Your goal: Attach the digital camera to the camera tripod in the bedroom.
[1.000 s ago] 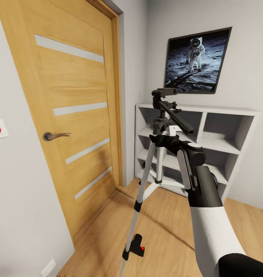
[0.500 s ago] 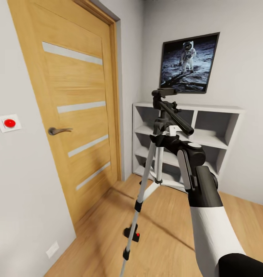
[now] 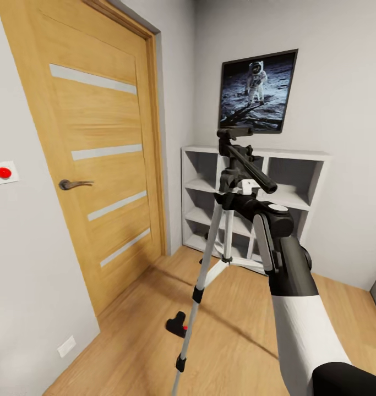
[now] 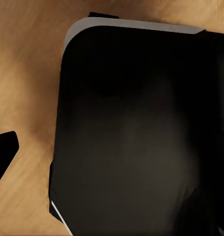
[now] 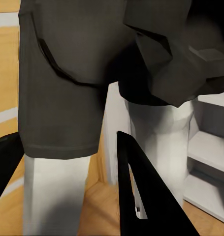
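The camera (image 3: 177, 324) lies on the plank floor (image 3: 248, 341), a small black body with a red dot, just beside the tripod's near leg and a little above that leg's foot as my head view shows it. It is not on the tripod head, so the attaching is not yet done.

The tripod (image 3: 230, 181) stands in front of me, between the oak door (image 3: 94, 165) and the white shelf unit (image 3: 298, 187), its black head and long pan handle above my right gripper (image 3: 225, 199). That gripper is at the tripod's upper column, where the legs join. My right wrist view looks close along one dark finger (image 5: 141, 196) at the black joint and the pale legs. It seems pressed onto the column, but I cannot tell for sure.

My left wrist view looks at a dark rounded casing over the floor; I cannot tell that gripper's state.

To do this well, I judge I should keep the tripod steady and upright and free a hand to reach down for the camera without knocking that near leg.
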